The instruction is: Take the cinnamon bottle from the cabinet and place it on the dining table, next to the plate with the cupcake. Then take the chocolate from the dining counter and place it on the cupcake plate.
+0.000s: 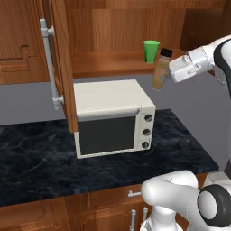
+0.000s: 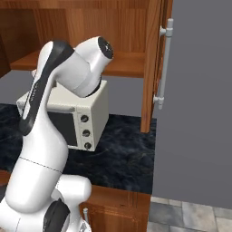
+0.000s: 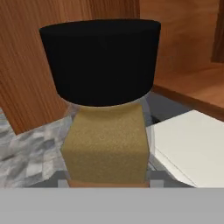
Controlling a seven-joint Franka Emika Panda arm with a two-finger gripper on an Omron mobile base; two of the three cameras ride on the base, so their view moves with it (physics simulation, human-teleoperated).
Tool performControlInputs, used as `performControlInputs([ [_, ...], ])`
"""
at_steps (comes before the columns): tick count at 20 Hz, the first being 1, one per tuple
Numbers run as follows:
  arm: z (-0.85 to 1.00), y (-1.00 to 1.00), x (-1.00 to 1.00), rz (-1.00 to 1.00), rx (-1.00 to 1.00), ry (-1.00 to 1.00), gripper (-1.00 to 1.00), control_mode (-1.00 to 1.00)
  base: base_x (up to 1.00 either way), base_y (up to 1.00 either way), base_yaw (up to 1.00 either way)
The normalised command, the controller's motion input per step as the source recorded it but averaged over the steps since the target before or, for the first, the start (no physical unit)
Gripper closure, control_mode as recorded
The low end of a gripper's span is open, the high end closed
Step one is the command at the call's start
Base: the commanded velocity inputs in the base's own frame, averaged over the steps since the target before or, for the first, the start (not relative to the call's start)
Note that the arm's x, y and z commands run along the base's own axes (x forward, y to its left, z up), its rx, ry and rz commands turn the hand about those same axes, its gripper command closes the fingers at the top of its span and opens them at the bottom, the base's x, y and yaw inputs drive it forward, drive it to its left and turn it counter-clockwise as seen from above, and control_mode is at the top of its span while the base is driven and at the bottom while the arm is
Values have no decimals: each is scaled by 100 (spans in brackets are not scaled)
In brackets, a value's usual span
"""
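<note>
Wooden cabinet (image 1: 63,58) stands open above the microwave (image 1: 113,117). My fingers (image 1: 168,74) are clamped on the bottle (image 1: 161,70), tilted in mid-air just off the shelf, near the green cup (image 1: 151,51). I'd back out level, avoiding that cup and the door.

We see the cinnamon bottle (image 1: 160,72) at upper right, tan-brown and speckled with a black cap. The cabinet (image 1: 63,63) at upper left is reddish-brown wood with a pale grey bar handle (image 1: 50,67). A bright green cup (image 1: 151,51) sits at top centre. The microwave (image 1: 113,117) is cream with a dark door. The tabletop (image 1: 40,162) is black, marbled with grey veins.
</note>
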Motion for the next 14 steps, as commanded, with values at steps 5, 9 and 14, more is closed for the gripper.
performControlInputs([
  [5,-14,29,-41,28,-26,-17,100,-100,0,0,0],
  [9,-18,17,-49,21,-9,-10,100,-100,0,0,0],
  [14,-6,4,-41,10,4,-13,100,-100,0,0,0],
])
